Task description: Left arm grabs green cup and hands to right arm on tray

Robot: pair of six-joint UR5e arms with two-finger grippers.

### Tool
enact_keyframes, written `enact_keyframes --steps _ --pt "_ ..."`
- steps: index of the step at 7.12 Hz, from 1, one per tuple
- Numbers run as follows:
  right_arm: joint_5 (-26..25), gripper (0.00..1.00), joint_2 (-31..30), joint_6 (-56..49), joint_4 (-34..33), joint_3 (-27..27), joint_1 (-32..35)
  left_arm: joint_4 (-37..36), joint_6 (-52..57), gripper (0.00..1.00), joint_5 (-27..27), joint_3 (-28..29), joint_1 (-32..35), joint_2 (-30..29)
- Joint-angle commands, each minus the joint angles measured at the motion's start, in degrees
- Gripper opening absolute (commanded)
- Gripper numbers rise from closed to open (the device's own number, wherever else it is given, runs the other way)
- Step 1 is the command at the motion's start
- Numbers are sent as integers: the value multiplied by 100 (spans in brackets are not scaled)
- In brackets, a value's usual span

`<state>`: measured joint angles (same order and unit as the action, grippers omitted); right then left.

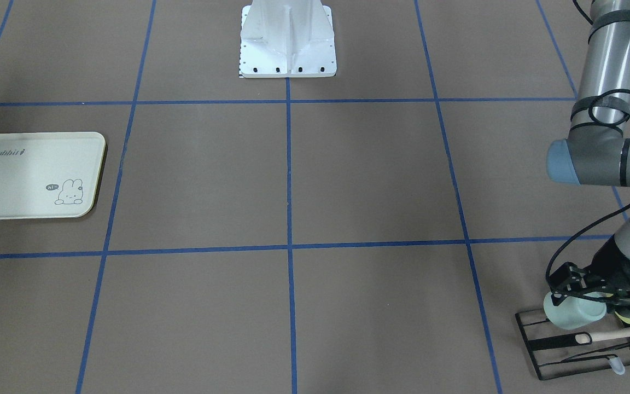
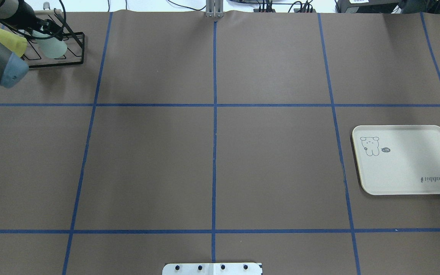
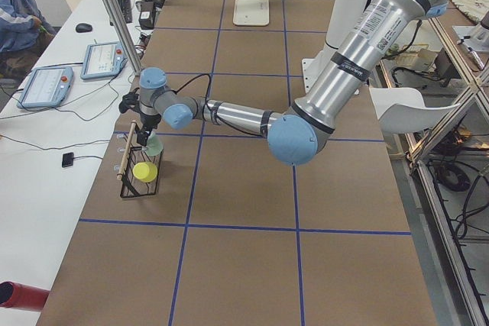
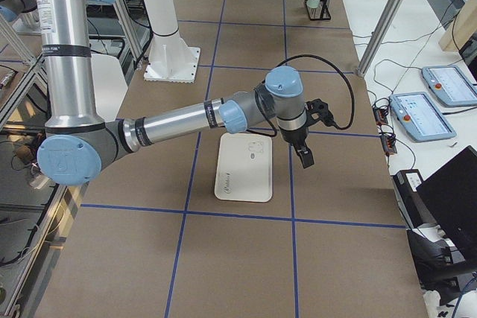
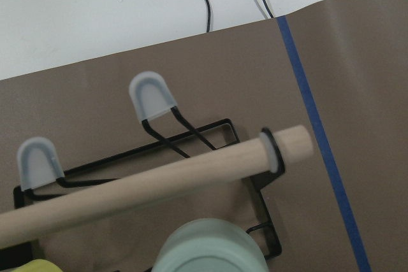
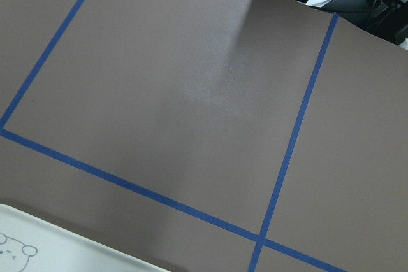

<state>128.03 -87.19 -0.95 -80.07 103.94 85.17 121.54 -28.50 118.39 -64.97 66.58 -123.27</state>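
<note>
**A:** Exterior front-facing tells the most. The left gripper (image 1: pixel 585 298) is down at the rack (image 1: pixel 544 361), with its fingers on either side of the green cup (image 1: pixel 575 313).

**B:** Clamped on it?

**A:** I can't tell. The fingers straddle the cup, but the gripper body hides any contact. The left wrist view shows only the cup's round end at its bottom edge, and no fingers.

**B:** Why is the cup tilted?

**A:** It leans on the rack's wire prongs, just beside the wooden rod (image 5: pixel 159 186). A yellow cup (image 2: pixel 8 40) sits close beside it. I think that is why the gripper comes in from above, to stay clear of its neighbour.

**B:** And the right gripper?

**A:** The right gripper (image 4: pixel 304 156) is well apart, hovering by the edge of the tray (image 2: pixel 403 183). Only the side view shows it, and it is open. My guess is that it is there because the cup must end up on that tray.

**B:** So what stage is this?

**A:** The grasp, I'd judge. The lift and the handover are not yet done.
</note>
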Motion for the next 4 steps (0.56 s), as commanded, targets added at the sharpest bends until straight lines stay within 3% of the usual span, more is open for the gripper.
enact_keyframes --steps 1,2,4 --pt "2 100 0 -2 0 -5 0 2 99 98 0 2 4 14" --pt "2 100 0 -2 0 -5 0 -7 91 91 0 -7 4 22" --pt "2 100 0 7 0 4 0 -16 99 27 0 -33 13 14"
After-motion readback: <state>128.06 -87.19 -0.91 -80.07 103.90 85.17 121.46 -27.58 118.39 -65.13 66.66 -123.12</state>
